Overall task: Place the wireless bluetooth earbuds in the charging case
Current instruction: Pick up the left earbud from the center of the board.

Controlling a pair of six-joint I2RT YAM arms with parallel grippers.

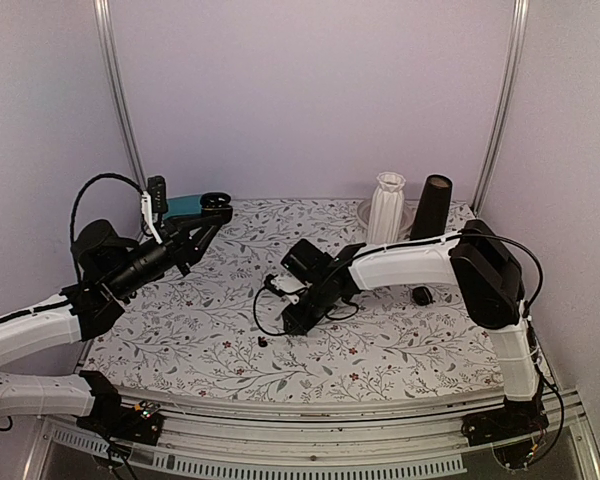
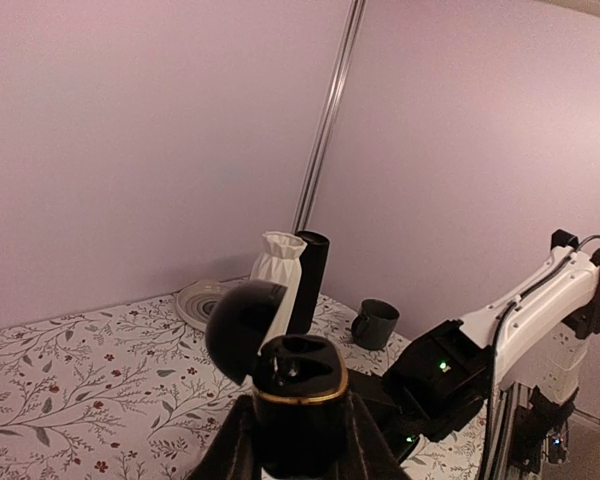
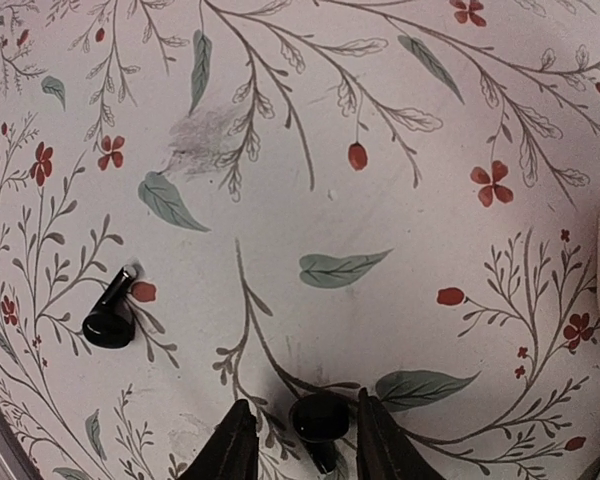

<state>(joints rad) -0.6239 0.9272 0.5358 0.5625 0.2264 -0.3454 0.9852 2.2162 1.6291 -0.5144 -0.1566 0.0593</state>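
Right gripper (image 3: pixel 308 445) fingers are seen closest to the right wrist lens. They are parted, with the first earbud (image 3: pixel 320 418) lying on the cloth between them. A gap is visible on one side of it, so it is not clamped. The second earbud (image 3: pixel 110 318), glossy black with a short stem, is noted beyond and to the side of those fingers, well apart from them. The tablecloth (image 3: pixel 410 160) is white, printed with grey-green sprigs and small red flowers, and a faint grey smudge (image 3: pixel 205 140) is recorded on it. Pale lilac walls (image 1: pixel 310 90) and metal corner posts (image 1: pixel 115 90) enclose the table. Far beyond the right gripper a white ribbed vase (image 1: pixel 386 208), a black cylinder (image 1: pixel 432 205) and a dark mug (image 1: pixel 421 295) are observed. The left gripper (image 2: pixel 298 440) is held raised above the cloth, clenched on the charging case (image 2: pixel 300 385). The case is black and rounded, with a gold band at the rim, its lid (image 2: pixel 242 315) hinged open and tipped back; its contents cannot be made out.
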